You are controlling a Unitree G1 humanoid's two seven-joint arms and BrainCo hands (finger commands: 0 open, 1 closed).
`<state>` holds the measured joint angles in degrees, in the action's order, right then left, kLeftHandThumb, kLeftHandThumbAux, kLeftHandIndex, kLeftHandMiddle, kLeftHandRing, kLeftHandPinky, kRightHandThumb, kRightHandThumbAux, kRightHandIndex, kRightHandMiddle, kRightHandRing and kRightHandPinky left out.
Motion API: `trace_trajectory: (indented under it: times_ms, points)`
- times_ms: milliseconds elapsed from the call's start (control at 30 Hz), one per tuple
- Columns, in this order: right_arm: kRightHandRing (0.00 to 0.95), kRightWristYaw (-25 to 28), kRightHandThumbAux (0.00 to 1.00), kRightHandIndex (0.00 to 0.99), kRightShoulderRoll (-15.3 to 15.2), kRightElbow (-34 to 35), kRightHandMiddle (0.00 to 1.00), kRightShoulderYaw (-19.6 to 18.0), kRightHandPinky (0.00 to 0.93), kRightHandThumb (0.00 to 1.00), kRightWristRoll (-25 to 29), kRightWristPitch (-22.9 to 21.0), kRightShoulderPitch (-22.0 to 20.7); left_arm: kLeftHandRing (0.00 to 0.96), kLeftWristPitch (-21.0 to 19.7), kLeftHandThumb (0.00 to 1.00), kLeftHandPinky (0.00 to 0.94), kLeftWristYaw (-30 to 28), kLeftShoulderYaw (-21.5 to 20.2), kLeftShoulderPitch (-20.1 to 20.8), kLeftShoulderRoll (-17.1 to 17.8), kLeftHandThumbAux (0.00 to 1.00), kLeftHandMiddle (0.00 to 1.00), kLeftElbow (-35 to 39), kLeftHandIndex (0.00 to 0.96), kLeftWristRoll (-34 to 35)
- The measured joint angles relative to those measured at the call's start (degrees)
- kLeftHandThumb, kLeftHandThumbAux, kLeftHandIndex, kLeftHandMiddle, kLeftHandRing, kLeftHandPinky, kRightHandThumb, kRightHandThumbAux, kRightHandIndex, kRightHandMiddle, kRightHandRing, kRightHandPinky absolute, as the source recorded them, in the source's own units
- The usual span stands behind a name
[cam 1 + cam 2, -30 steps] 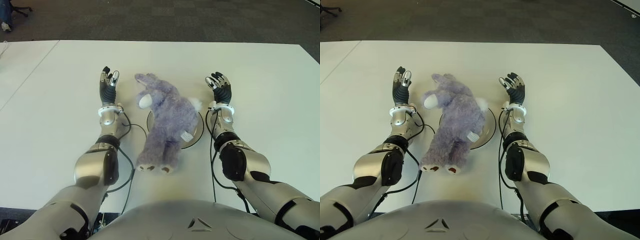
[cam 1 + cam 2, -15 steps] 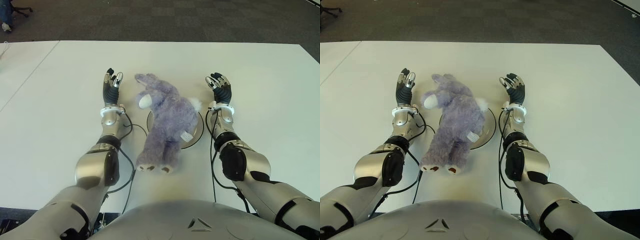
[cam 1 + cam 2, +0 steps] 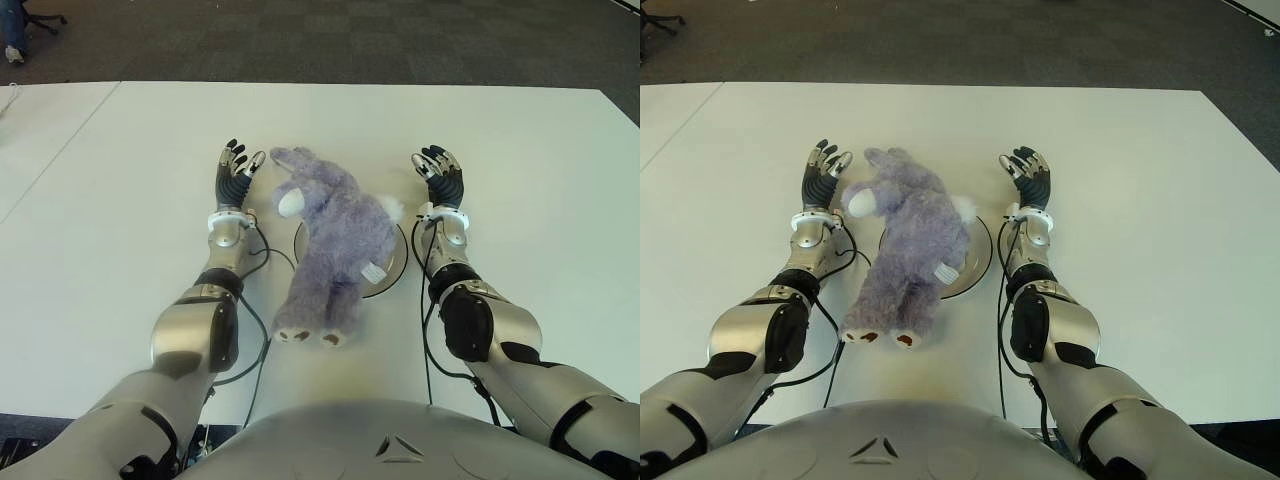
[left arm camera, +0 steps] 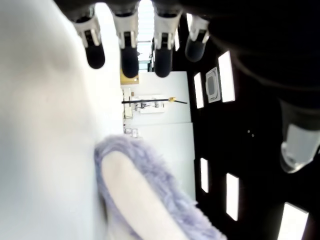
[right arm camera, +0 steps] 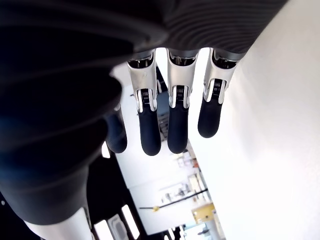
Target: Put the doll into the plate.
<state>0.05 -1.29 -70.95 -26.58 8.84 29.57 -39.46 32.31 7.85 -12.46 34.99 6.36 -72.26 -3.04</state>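
A purple plush doll (image 3: 335, 235) with a white muzzle lies lengthwise across a small round plate (image 3: 396, 266), head toward the far side and feet toward me; most of the plate is hidden under it. My left hand (image 3: 236, 172) is open, palm toward the doll, just left of the doll's head, its fingertips close to the doll's ear. In the left wrist view the doll's fur (image 4: 150, 200) shows near the spread fingers (image 4: 129, 55). My right hand (image 3: 440, 172) is open, empty, to the right of the plate. Its straight fingers (image 5: 175, 120) show in the right wrist view.
The white table (image 3: 520, 180) spreads wide on both sides of the hands. Dark carpet (image 3: 330, 40) lies beyond the far edge. Black cables (image 3: 262, 260) run along both forearms.
My left hand has moved right and tilted toward the doll's head, fingers closing slightly. The right hand and the doll have stayed put.
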Motion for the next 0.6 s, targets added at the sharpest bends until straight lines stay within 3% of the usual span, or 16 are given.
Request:
trace_trajectory:
  times_ms: [300, 600]
  points:
    - [0.247, -0.2, 0.857, 0.267, 0.0, 0.0, 0.275, 0.3, 0.216, 0.02, -0.1, 0.0, 0.0, 0.142, -2.4, 0.019, 0.187, 1.3, 2.0, 0.3, 0.4, 0.769, 0.138, 0.2, 0.152, -1.5]
    - [0.25, -0.6, 0.85, 0.279, 0.0, 0.0, 0.279, 0.8, 0.225, 0.022, -0.5, 0.0, 0.1, 0.133, -2.5, 0.061, 0.181, 1.7, 2.4, 0.3, 0.5, 0.825, 0.129, 0.2, 0.158, -1.5]
